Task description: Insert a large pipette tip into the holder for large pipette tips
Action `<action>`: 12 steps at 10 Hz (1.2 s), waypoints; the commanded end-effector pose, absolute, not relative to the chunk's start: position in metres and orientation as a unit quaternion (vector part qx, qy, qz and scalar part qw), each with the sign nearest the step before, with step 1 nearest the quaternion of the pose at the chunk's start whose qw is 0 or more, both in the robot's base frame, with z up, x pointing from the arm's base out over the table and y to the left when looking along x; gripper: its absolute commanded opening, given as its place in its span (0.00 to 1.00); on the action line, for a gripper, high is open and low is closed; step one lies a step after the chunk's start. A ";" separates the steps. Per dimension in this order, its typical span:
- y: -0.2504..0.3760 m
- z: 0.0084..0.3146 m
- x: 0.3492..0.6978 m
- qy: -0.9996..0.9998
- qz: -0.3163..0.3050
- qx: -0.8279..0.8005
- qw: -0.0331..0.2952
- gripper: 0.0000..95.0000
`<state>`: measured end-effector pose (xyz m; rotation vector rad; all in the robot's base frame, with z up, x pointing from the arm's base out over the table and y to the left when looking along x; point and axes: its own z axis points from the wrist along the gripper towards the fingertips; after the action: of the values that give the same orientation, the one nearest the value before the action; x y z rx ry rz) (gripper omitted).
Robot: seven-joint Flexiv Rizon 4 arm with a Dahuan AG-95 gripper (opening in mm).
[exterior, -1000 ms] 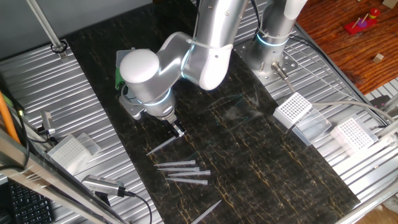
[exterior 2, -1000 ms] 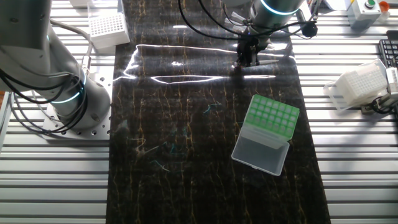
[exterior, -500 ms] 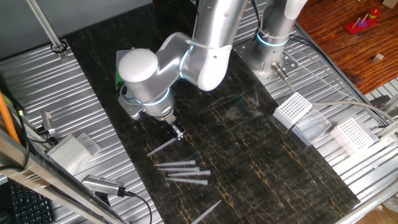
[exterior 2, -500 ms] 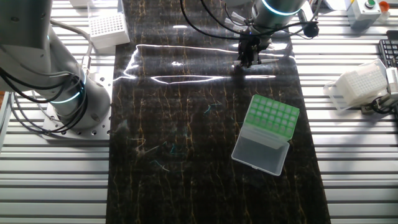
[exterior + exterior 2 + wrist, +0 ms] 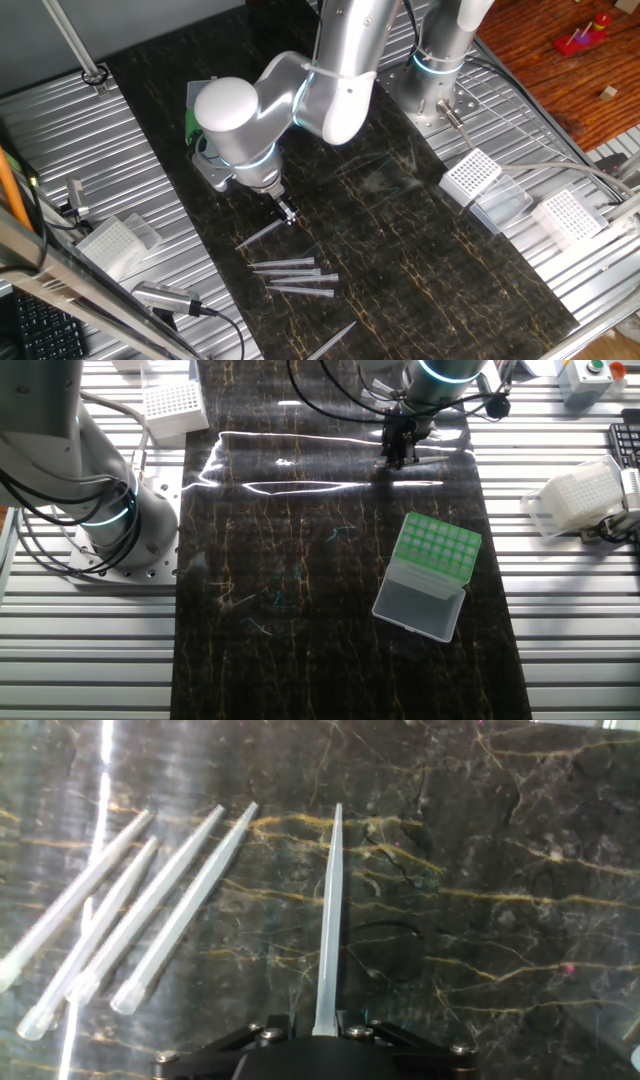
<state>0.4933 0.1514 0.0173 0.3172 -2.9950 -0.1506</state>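
Observation:
My gripper (image 5: 325, 1020) is shut on the wide end of a large pipette tip (image 5: 329, 920), a translucent grey-white cone pointing away from the hand, low over the dark marble mat. In one fixed view the gripper (image 5: 288, 214) is at the tip's (image 5: 260, 235) upper end. The holder for large pipette tips (image 5: 437, 547) has a green rack and its pale lid open. It lies on the mat well apart from the gripper (image 5: 396, 453). From the other side the arm hides most of the holder, leaving a green edge (image 5: 189, 125).
Several loose tips (image 5: 150, 910) lie side by side just left of the held one, also seen as a row (image 5: 298, 276) with one more (image 5: 335, 340) near the mat's edge. White racks (image 5: 470, 175) (image 5: 565, 215) (image 5: 105, 245) stand on the metal table. A second arm's base (image 5: 110, 520) stands beside the mat.
The arm has shifted only slightly. The tip stays between the fingers and the loose tips have not moved.

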 end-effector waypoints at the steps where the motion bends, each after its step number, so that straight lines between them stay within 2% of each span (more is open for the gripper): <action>1: 0.150 0.015 0.492 -0.991 -0.049 0.106 0.060 0.20; 2: 0.148 0.013 0.490 -0.992 -0.049 0.106 0.057 0.20; 3: 0.147 0.012 0.488 -0.992 -0.048 0.107 0.056 0.00; 10: 0.147 0.012 0.489 -0.993 -0.048 0.092 0.051 0.00; 12: 0.150 0.022 0.501 -0.994 -0.050 0.086 0.050 0.00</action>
<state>0.5029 0.1512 0.0224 0.2615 -3.0276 -0.1547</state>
